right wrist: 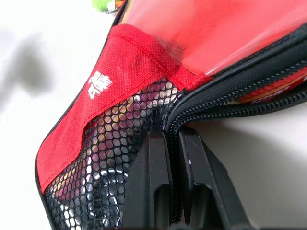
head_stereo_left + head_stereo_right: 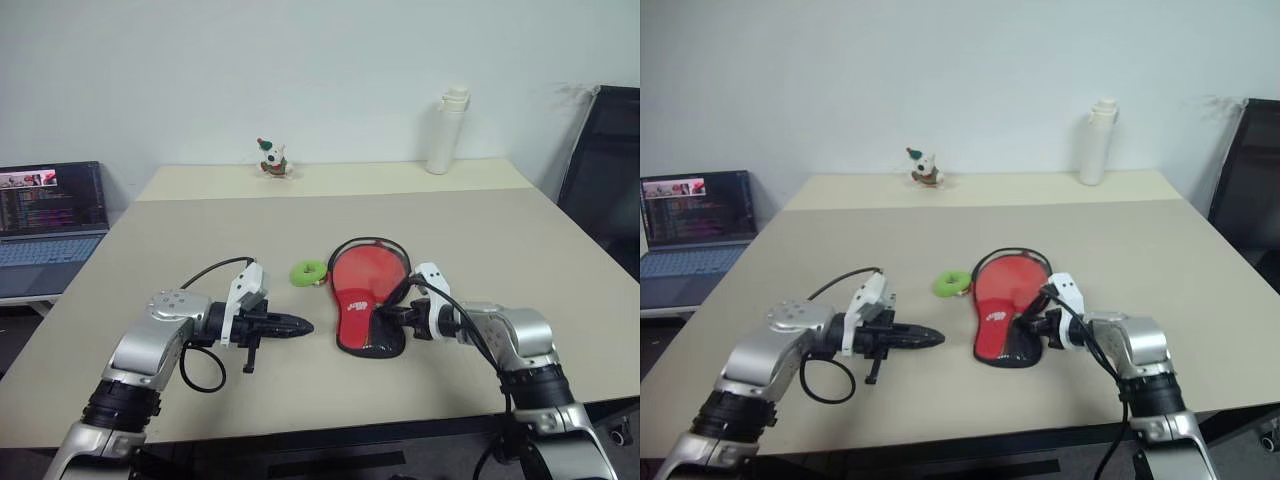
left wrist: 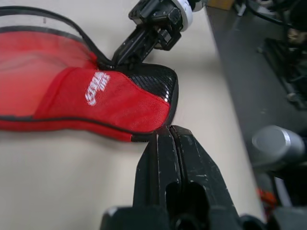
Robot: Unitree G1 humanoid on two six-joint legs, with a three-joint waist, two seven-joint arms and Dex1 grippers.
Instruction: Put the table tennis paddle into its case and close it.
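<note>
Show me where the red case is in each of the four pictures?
Left eye view: the case lies on the table, centre-right.
Right eye view: case near the middle, beside the green ring.
Left wrist view: case across the upper left.
Right wrist view: case close up, zip edge at the right gripper.
Shared landmark: its white logo.

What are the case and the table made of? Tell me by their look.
The case: seemingly woven synthetic fabric, matte red with visible weave and stitching; a glossy black mesh pocket of honeycomb holes; black edging with a toothed zip; possibly a clear plastic window, given its sheen. The table: smooth matte beige top, probably laminate; uncertain.
</note>
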